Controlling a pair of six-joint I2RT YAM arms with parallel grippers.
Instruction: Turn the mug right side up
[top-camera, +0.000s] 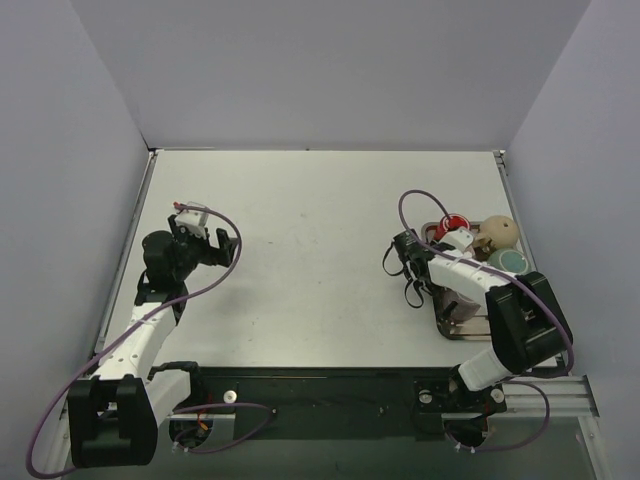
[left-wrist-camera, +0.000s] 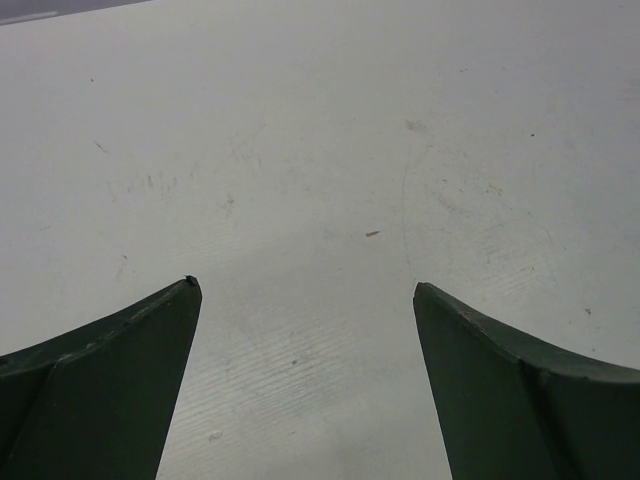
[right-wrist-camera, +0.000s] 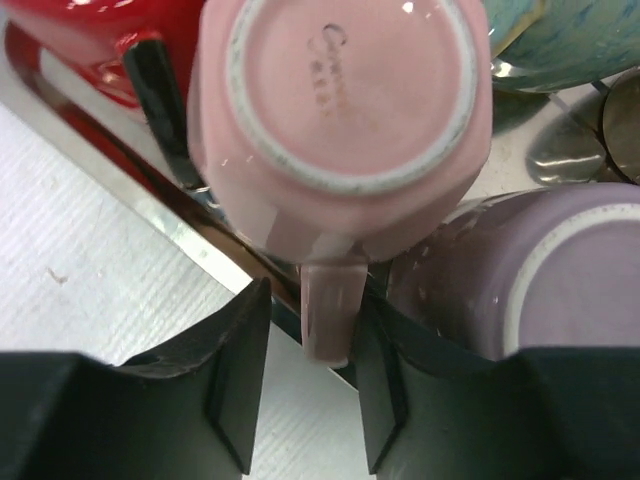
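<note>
A pink mug (right-wrist-camera: 340, 90) stands upside down, base up, at the left edge of a metal tray (right-wrist-camera: 150, 190). Its handle (right-wrist-camera: 330, 320) points toward my right gripper (right-wrist-camera: 312, 295). The jaws straddle the handle; one finger touches it and a small gap shows at the other, so the gripper is open. In the top view my right gripper (top-camera: 408, 262) is at the tray's left side, and the arm hides the pink mug. My left gripper (top-camera: 205, 240) is open and empty over bare table at the far left, as the left wrist view (left-wrist-camera: 305, 290) shows.
The tray (top-camera: 465, 330) also holds a red mug (top-camera: 455, 222), a beige mug (top-camera: 500, 232), a teal mug (top-camera: 510, 262) and an upside-down purple mug (right-wrist-camera: 560, 270) close beside the pink one. White walls enclose the table on three sides.
</note>
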